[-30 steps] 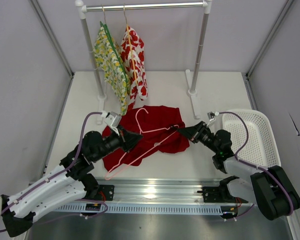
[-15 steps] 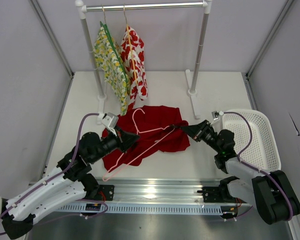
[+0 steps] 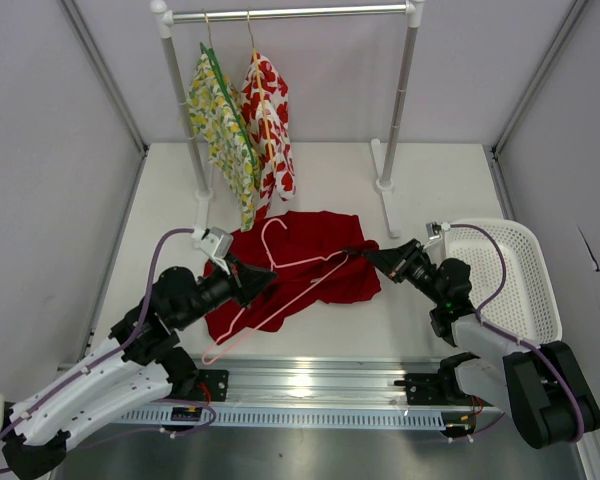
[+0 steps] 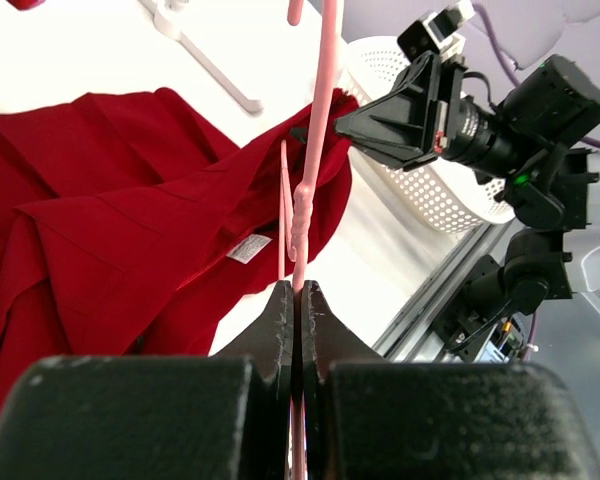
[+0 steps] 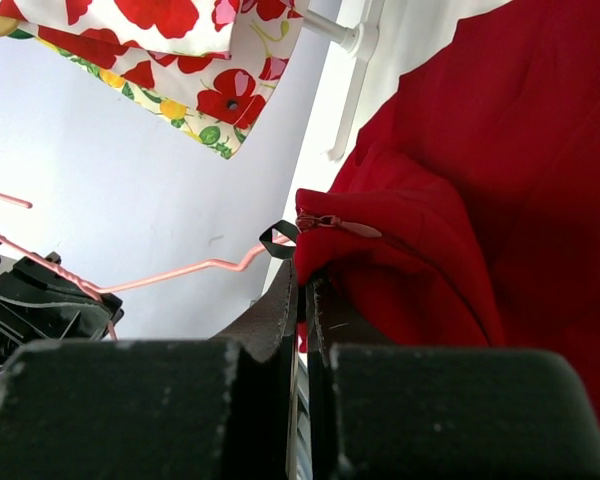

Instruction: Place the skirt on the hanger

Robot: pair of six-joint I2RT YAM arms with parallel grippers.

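A plain deep-red skirt (image 3: 325,235) lies crumpled in the middle of a white table (image 3: 330,175), with a small white label showing on one fold. A thin pink wire hanger (image 3: 302,264) slants across it. The left gripper (image 4: 296,290) is pinched tight on the hanger's wire. The right gripper (image 5: 302,275) is clamped on the skirt's edge beside its zip. Behind, two floral garments (image 3: 242,125) hang from a white rail (image 3: 290,13). A white basket (image 3: 515,285) sits at the right, and pale grey walls (image 3: 50,120) enclose the table.
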